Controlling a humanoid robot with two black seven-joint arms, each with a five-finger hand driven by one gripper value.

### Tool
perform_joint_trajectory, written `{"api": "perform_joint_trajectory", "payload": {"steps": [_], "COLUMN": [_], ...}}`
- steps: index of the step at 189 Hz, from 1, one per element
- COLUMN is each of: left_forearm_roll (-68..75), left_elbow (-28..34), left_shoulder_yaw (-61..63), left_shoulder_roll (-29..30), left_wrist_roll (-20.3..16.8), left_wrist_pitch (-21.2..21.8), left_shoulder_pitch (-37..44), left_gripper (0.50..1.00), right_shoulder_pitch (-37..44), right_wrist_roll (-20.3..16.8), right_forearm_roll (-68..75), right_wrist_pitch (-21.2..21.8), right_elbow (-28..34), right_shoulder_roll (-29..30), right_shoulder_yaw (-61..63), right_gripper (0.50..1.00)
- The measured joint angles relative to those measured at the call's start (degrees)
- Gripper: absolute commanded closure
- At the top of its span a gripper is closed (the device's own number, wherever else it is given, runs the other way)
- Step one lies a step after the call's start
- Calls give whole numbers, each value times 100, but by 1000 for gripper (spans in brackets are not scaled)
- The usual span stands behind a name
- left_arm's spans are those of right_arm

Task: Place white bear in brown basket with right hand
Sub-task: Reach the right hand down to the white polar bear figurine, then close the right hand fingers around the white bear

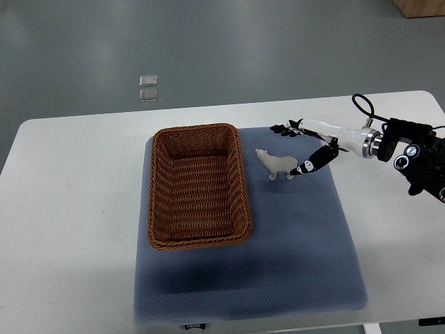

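The white bear (274, 164) stands on the blue mat (299, 243), just right of the brown wicker basket (158, 209), which has nothing in it. My right hand (285, 150) reaches in from the right edge and hovers at the bear's rear end. Its fingers (283, 129) are spread out above and behind the bear, and the thumb (306, 167) sits close against the bear's hindquarters. The hand is open and has no hold on the bear. My left arm does not show.
The mat lies on a white table (69, 209) whose far edge runs behind the basket. Grey floor lies beyond, with a small clear object (148, 88) on it. A brown box corner (421, 7) shows at the top right.
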Motion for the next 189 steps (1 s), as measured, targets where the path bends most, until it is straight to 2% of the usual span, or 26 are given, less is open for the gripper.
{"api": "perform_joint_trajectory", "payload": {"steps": [56,104,137,175,189], "left_forearm_roll": [0,0,0,0,0], "left_elbow": [0,0,0,0,0], "left_shoulder_yaw": [-1,-1,-1,-1,-1], "left_shoulder_roll": [0,0,0,0,0], "left_wrist_roll": [0,0,0,1,1], "left_wrist_pitch": [0,0,0,0,0], "left_shoulder_pitch": [-3,-2,-2,-1,-1], "left_gripper": [500,500,500,500,500], "right_shoulder_pitch": [121,186,192,193,193], "right_wrist_roll": [-357,-459,-786,-1028,-1125], "right_forearm_roll": [-338,-484,-506,-614,-671], "right_wrist_pitch": [-452,-515,-547,-641,-722], "right_elbow": [16,154,312,339,344], "right_shoulder_roll": [12,29,44,64,88], "right_shoulder_yaw": [-509,-769,-790,-830,-852], "right_gripper": [630,664,695,705,740]}}
